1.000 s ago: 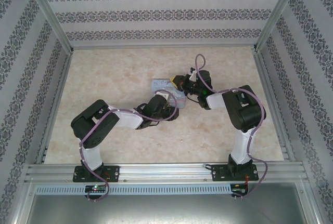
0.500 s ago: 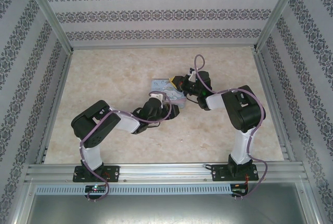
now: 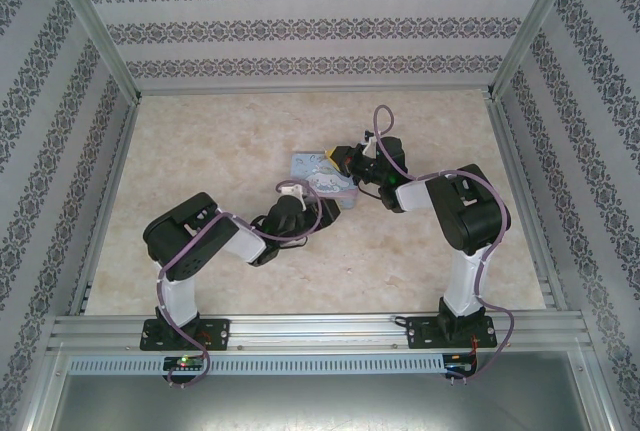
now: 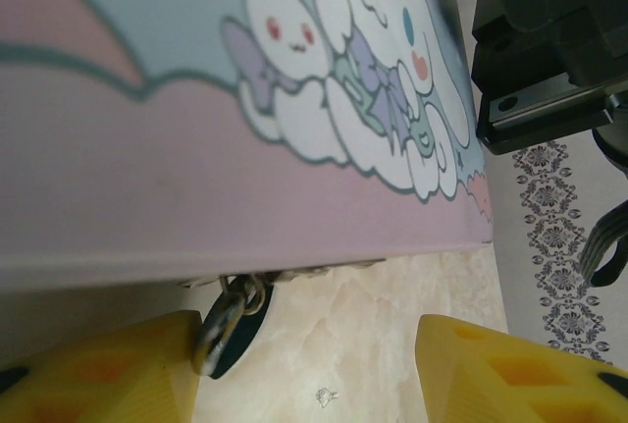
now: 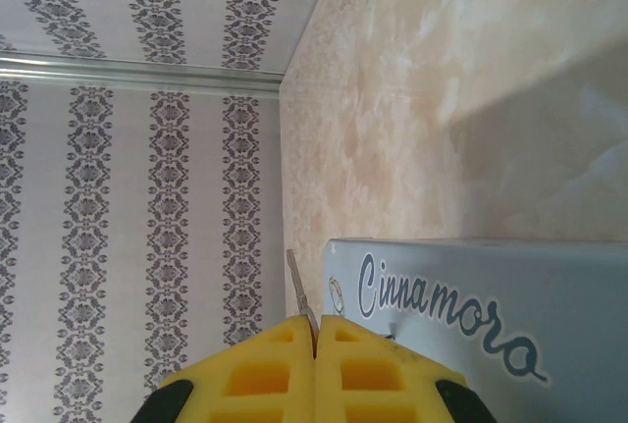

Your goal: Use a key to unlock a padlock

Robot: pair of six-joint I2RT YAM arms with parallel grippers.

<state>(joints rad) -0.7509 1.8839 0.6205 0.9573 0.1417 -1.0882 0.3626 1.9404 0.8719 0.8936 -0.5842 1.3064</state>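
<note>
Silvery key (image 5: 301,295) sits pinched in the shut right jaws, tip toward twelve o'clock, seemingly ready for insertion; left jaws stand partly open astride the padlock (image 4: 235,335) hanging at the tin's (image 4: 196,148) six o'clock edge, probably to steady it

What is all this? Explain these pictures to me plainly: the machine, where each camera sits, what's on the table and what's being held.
These are two robot arms bolted at the near edge of a table, each ending in a two-finger gripper. One picture looks down from above and behind them. The other two come from cameras on the wrists. On the table lies a light-blue cartoon tin. A tiny padlock sits at the tin's edge, between the open yellow fingers of the left gripper. The right gripper is shut on a thin silvery key, right beside the tin.
</note>
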